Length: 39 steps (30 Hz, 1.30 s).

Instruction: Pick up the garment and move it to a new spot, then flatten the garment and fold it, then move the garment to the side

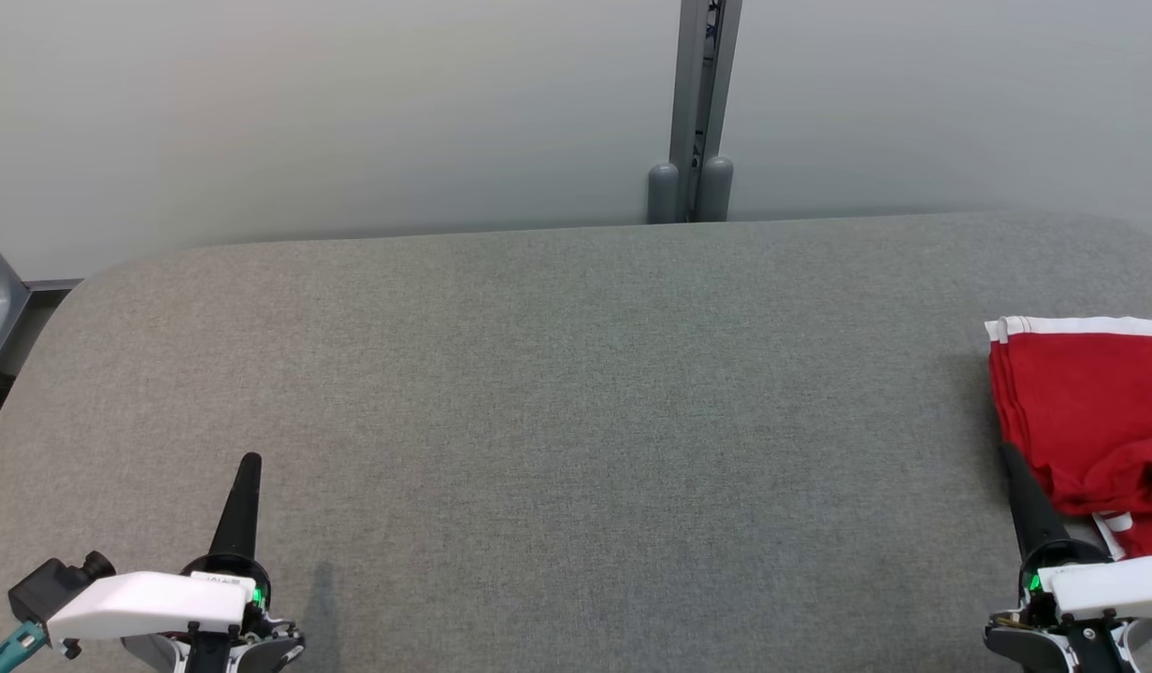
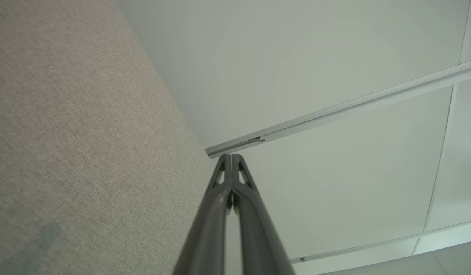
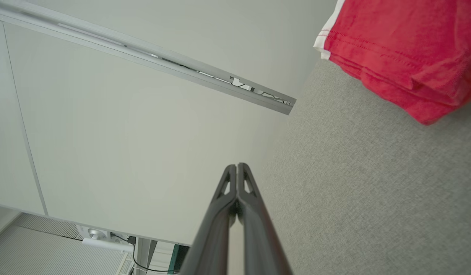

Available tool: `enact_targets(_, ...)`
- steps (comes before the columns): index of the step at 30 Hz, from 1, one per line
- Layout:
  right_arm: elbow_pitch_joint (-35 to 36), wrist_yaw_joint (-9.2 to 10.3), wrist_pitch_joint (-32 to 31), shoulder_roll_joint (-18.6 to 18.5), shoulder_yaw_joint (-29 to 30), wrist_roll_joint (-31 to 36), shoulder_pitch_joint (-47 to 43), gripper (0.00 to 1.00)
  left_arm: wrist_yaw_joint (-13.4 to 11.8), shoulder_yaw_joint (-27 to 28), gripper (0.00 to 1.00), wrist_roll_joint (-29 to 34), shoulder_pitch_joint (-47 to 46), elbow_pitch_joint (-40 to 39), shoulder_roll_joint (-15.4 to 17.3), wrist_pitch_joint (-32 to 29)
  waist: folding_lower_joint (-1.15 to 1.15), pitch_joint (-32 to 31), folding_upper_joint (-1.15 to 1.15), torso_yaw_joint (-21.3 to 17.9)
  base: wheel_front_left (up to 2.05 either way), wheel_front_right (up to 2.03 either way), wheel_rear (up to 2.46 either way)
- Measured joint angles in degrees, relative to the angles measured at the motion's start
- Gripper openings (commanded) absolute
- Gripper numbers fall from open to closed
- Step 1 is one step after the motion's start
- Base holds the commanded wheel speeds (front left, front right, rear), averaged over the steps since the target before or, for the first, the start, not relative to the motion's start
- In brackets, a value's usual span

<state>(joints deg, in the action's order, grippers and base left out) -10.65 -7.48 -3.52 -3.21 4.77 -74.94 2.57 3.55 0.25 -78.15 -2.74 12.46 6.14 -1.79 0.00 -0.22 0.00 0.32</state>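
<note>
Grey table (image 1: pixel 539 421), pale wall (image 1: pixel 352 93) | red garment (image 1: pixel 1090 411) far right | left tool (image 1: pixel 250 461), right tool (image 1: pixel 1010 452) closed, empty

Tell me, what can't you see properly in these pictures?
- Red garment: head view's right edge cuts it off, so what kind of clothing it is stays unclear.
- Same garment, right wrist view: top and right edges crop it.
- Table: its near edge falls below the head view.
- Right gripper: head view's bottom edge cuts off its wrist.

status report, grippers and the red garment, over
Left gripper, right gripper both shut, empty. Red garment loosely folded, unheld, at right side of the table. Nothing in the way.
</note>
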Motion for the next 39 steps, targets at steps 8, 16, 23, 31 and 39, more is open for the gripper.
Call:
enact_targets(8, -0.9, 0.00, -0.5, 0.0, 0.2, -3.9, 0.6, 0.00, 0.9, 1.2, 0.00, -3.3, -0.6, 0.4, -0.7, -0.8, 0.00, 0.1, 0.00, -0.1, 0.00, 0.00, 0.00)
enact_targets(16, -1.4, 0.00, -1.0, 0.0, 0.4, -7.5, 1.6, 0.00, 1.5, 2.3, 0.00, -6.4, -1.2, 0.7, -1.2, -1.7, 0.00, 0.2, 0.00, -0.1, 0.00, 0.00, 0.00)
enact_targets(23, -2.0, 0.00, -1.3, 0.0, 0.5, -10.5, 1.9, 0.00, 2.3, 3.2, 0.00, -8.7, -1.6, 1.0, -1.6, -2.3, 0.00, 0.2, 0.00, -0.2, 0.00, 0.00, 0.00)
enact_targets(31, -2.7, 0.00, -1.8, 0.0, 0.7, -13.8, 2.7, 0.00, 3.0, 4.2, 0.00, -11.4, -2.2, 1.2, -2.1, -3.1, 0.00, 0.3, 0.00, -0.2, 0.00, 0.00, 0.00)
enact_targets(39, -3.2, 0.00, -2.3, 0.0, 0.9, -17.1, 3.1, 0.00, 3.8, 5.2, 0.00, -14.3, -2.8, 1.5, -2.7, -3.8, 0.00, 0.4, 0.00, -0.3, 0.00, 0.00, 0.00)
